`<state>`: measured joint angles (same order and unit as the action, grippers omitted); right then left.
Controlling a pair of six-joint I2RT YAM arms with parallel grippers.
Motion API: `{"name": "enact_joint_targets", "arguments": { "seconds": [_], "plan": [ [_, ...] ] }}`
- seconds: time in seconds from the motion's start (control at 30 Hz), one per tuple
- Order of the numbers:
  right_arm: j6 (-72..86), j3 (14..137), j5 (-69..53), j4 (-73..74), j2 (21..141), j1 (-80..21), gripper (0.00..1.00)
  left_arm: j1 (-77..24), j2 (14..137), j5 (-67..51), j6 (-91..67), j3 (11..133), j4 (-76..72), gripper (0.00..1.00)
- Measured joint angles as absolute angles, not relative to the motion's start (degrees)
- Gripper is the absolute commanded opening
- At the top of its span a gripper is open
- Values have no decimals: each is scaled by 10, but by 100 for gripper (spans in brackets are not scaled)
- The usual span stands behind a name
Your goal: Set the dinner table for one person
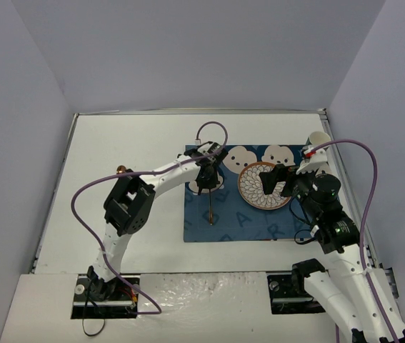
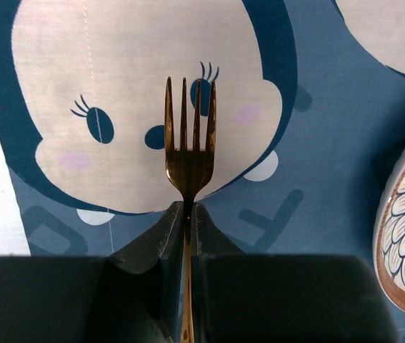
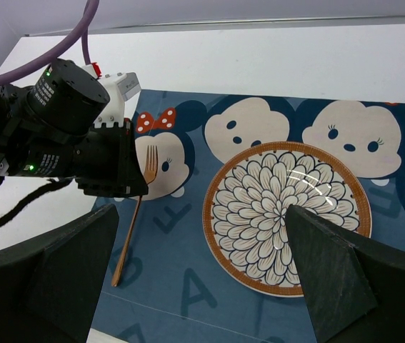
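Ideally, mid dinner table (image 1: 131, 143) toward its far edge, over the blue cartoon mat (image 1: 245, 227) just left of the flowered plate (image 1: 265, 187), the left gripper (image 2: 189, 210), clamped on the gold fork (image 2: 189, 156), should lay it flat before releasing; the right gripper (image 3: 201, 214) gapes wide.

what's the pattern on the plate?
The plate is white with dark-outlined flower petals and an orange-brown rim; clearest in the right wrist view.

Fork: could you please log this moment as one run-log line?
left gripper: shut on fork | fork: over mat, left of plate | right gripper: open over plate | plate: on mat
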<state>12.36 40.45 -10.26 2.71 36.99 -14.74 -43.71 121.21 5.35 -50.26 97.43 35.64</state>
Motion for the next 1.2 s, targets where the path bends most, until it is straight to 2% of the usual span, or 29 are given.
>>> {"name": "enact_joint_targets", "arguments": {
  "seconds": [0.97,1.07,1.2],
  "plan": [
    [121,397,-103,30,370,-147,100,-442,1240,51,-508,975,356,4],
    [121,397,-103,30,370,-147,100,-442,1240,51,-512,975,356,10],
    [121,397,-103,31,370,-147,100,-442,1240,51,-514,975,356,27]
  ]
}}
